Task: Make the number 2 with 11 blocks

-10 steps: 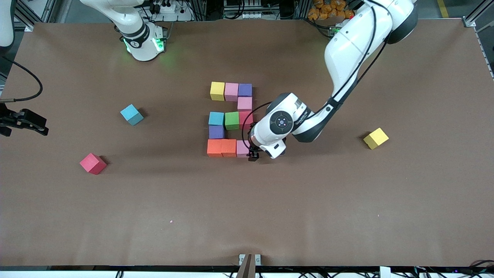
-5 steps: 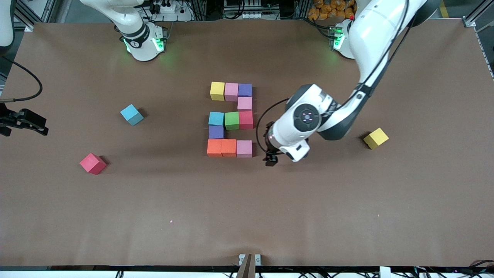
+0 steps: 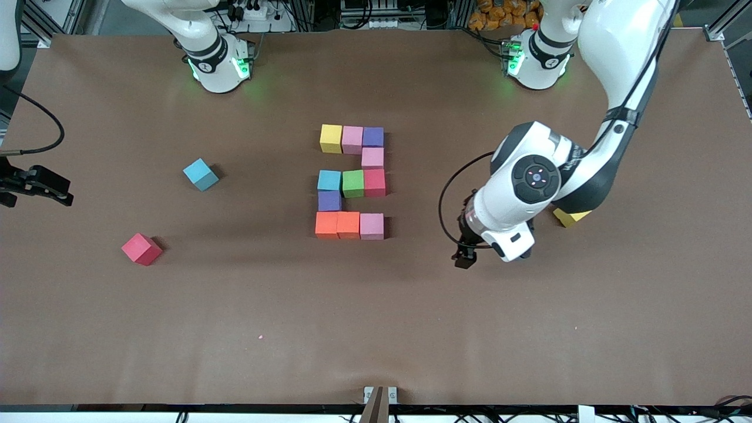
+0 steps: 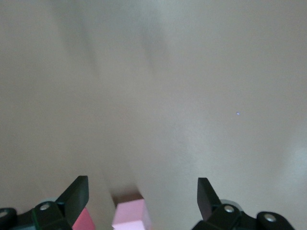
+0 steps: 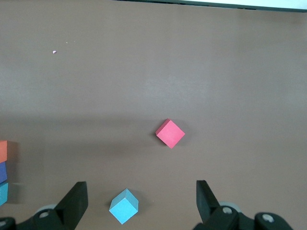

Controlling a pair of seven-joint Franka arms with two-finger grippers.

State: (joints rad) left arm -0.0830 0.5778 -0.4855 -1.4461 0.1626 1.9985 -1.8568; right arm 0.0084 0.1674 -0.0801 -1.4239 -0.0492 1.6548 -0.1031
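Note:
The number 2 (image 3: 351, 182) lies mid-table, built of eleven blocks. Its farthest row is yellow (image 3: 331, 138), pink and purple, and its nearest row is two orange blocks and a pink block (image 3: 371, 226). My left gripper (image 3: 464, 258) hangs open and empty over bare table, toward the left arm's end from that pink block. In the left wrist view its jaws (image 4: 142, 186) stand wide, with the pink block (image 4: 129, 214) apart from them. My right gripper (image 3: 59, 195) waits open and empty at the right arm's end. Its wrist view (image 5: 140, 187) looks down on two loose blocks.
Three loose blocks lie apart from the digit: light blue (image 3: 200, 174) and red (image 3: 141, 249) toward the right arm's end, both in the right wrist view (image 5: 123, 207) (image 5: 170, 133). A yellow one (image 3: 567, 217) is half hidden under the left arm.
The left gripper has drawn away from the pink block at the digit's near corner, toward the left arm's end. The block stayed put. The right arm has not moved.

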